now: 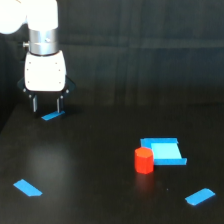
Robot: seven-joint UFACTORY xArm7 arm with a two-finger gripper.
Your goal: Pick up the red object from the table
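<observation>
We note white tool (46,105) upper left of frame, fingers parted, holding nothing. Small red-orange faceted block (143,160) lower right of centre on matte black worktop (90,165), touching flat blue block (164,151). Tool well apart; we judge travel runs down-right.

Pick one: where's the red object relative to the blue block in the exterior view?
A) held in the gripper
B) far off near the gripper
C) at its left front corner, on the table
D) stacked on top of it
C: the red object stands on the table at the blue block's left front corner, while the gripper hangs far to the exterior view's left with nothing between its fingers.
</observation>
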